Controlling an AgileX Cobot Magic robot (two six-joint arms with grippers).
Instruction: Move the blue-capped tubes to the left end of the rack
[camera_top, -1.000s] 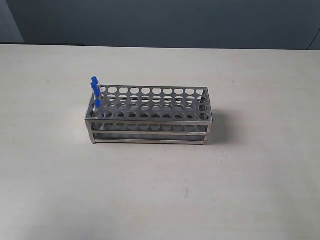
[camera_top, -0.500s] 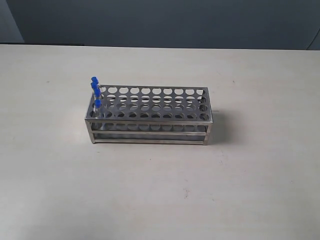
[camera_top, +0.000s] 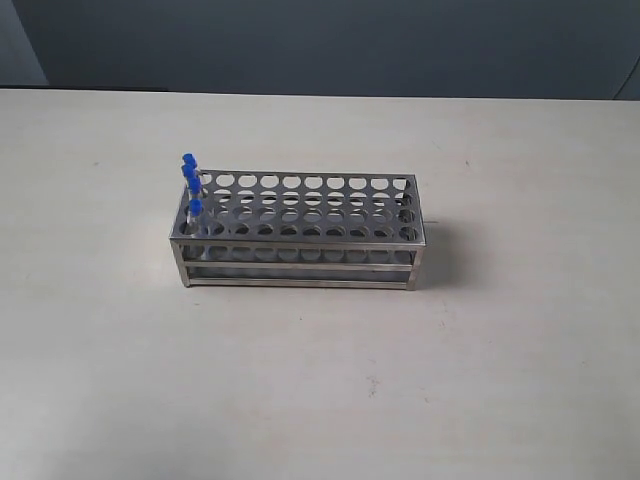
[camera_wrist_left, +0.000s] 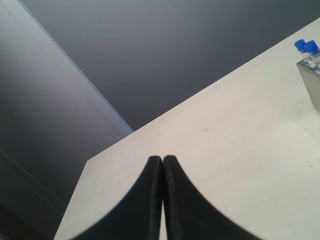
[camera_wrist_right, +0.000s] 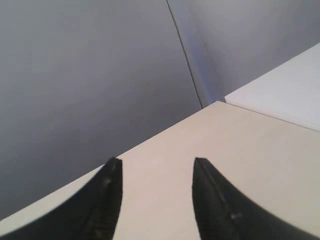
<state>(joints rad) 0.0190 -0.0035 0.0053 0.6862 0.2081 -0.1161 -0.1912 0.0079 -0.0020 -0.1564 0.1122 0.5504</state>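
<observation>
The shiny steel rack (camera_top: 300, 235) stands in the middle of the pale table in the exterior view. The blue-capped tubes (camera_top: 191, 185) stand upright in a line in the holes at its left end, caps above the top plate. Neither arm shows in that view. In the left wrist view my left gripper (camera_wrist_left: 162, 159) is shut with nothing between its black fingers, and two blue caps (camera_wrist_left: 306, 47) and a corner of the rack (camera_wrist_left: 311, 80) show far off. My right gripper (camera_wrist_right: 156, 162) is open over bare table, holding nothing.
The pale table (camera_top: 320, 380) ends at a dark wall (camera_top: 320, 45) behind. A table corner (camera_wrist_left: 87, 161) lies close to my left gripper, and another table edge (camera_wrist_right: 220, 102) runs ahead of my right gripper.
</observation>
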